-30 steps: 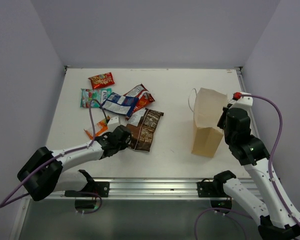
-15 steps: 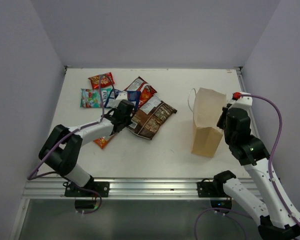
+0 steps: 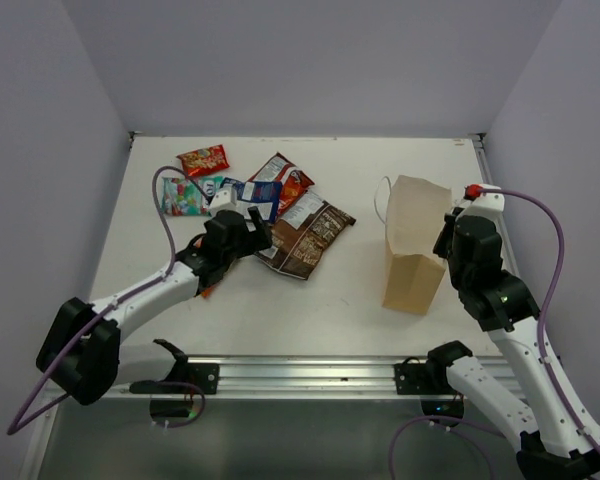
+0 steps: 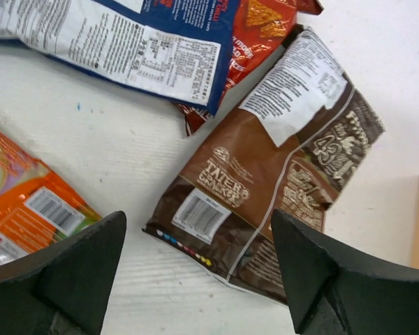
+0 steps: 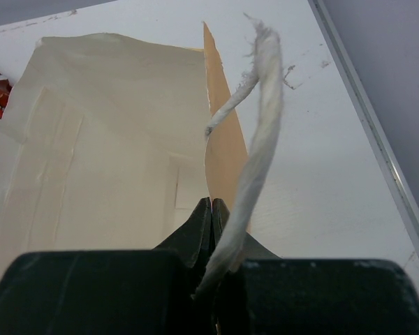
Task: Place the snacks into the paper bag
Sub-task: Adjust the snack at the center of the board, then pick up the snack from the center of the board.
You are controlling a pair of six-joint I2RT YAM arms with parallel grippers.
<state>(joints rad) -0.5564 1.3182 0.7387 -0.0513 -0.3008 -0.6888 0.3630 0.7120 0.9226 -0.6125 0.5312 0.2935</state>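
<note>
The left gripper has its fingers spread wide and grips nothing. The brown packet lies flat on the table between them, barcode end nearest. The orange packet lies by the left finger, with the blue-white packet beyond. The right gripper is clenched on the rim of the bag, beside a handle. The bag stands well apart from the packets.

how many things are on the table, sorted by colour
red packet: 1
teal-green packet: 1
blue-white packet: 1
red-orange packet: 1
dark brown packet: 1
orange packet: 1
paper bag: 1
total: 7, though the overlapping packets may hide more
</note>
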